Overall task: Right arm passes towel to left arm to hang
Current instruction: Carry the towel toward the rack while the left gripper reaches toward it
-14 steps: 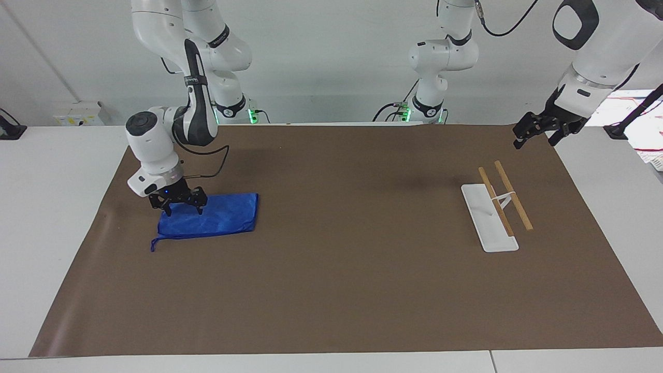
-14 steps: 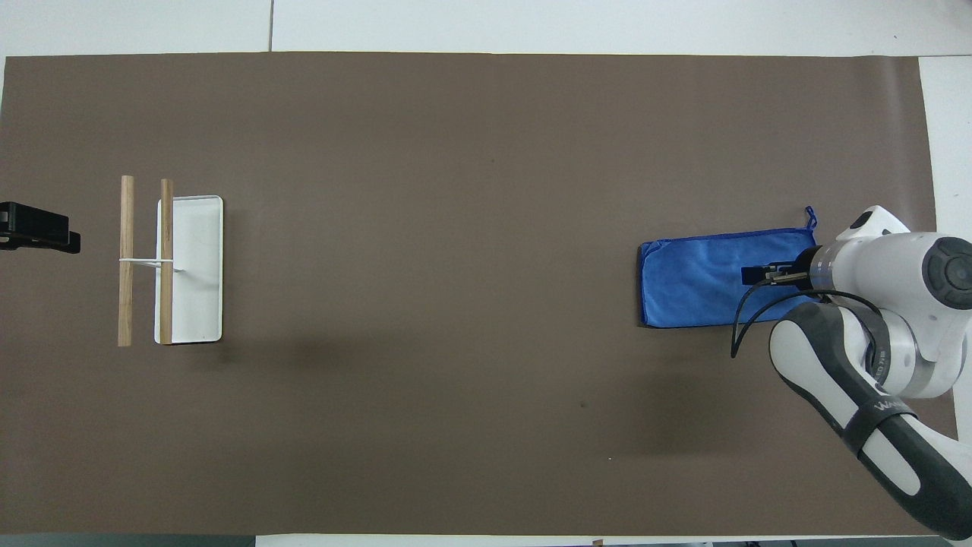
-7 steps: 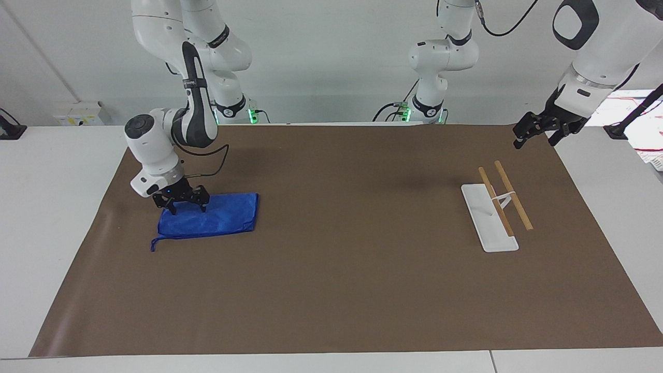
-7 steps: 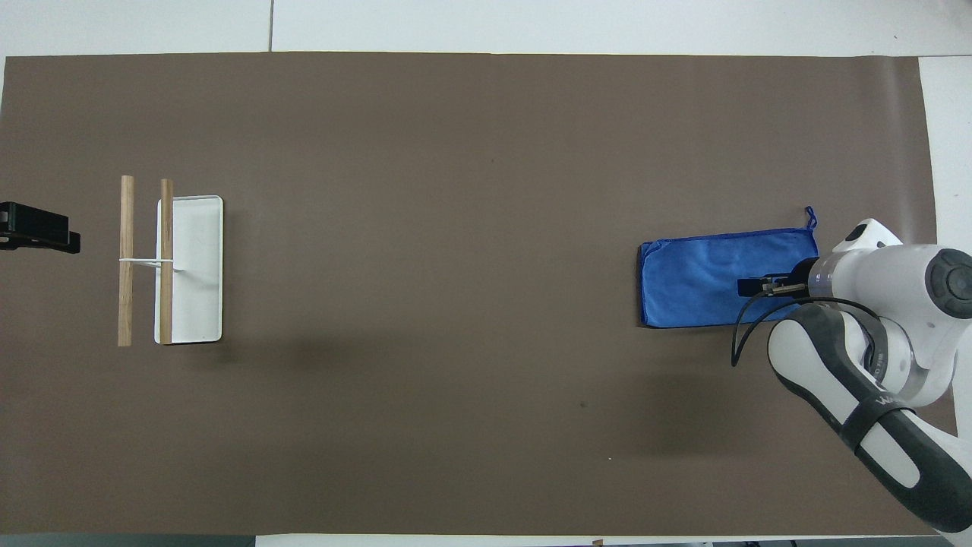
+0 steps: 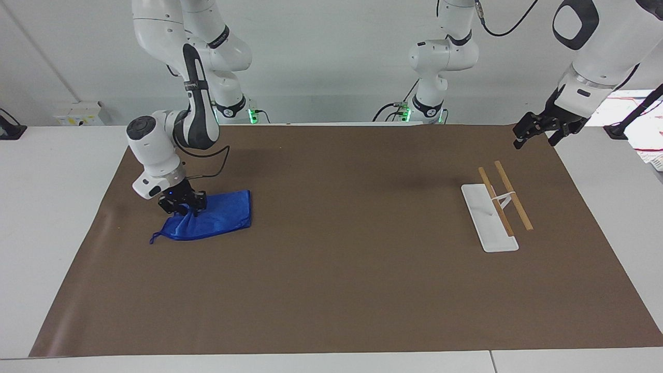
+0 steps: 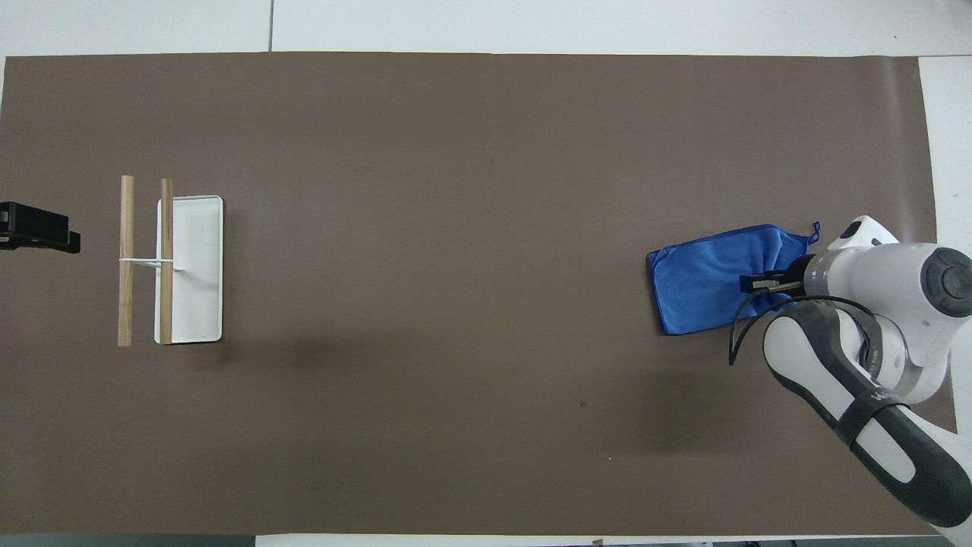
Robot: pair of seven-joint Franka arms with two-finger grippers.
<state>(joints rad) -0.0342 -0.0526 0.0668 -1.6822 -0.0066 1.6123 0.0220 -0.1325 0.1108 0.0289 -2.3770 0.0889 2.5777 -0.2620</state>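
**Towel.** The towel lay on the brown mat at the right arm's end of the bench. In the overhead view, read as a clock face, it sat at about 3 o'clock. The cloth was bunched and drawn up at the edge nearer to the robots. The rest of it, including the corner loop, rested on the mat.

**Right hand.** The right hand was down on the bunched edge and clenched on the towel. Its fingertips were pinched into the fabric. Treat the pick-up as gripped but not yet lifted clear.

**Rack.** The hanging rack, two wooden bars on a white base, stood at about 9 o'clock in the overhead view, well apart from the towel. Nothing hung on it.

**Left hand.** The left hand waited in the air over the middle of the mat's edge at the left arm's end, near the rack. It was released and held nothing.

**Progress.** Judge the task as early. You should count only the grasp as done. Three steps were left:

1. Lift the towel and carry it toward the middle of the bench.
2. Hand it over to the left hand.
3. Drape it on the rack's bars.
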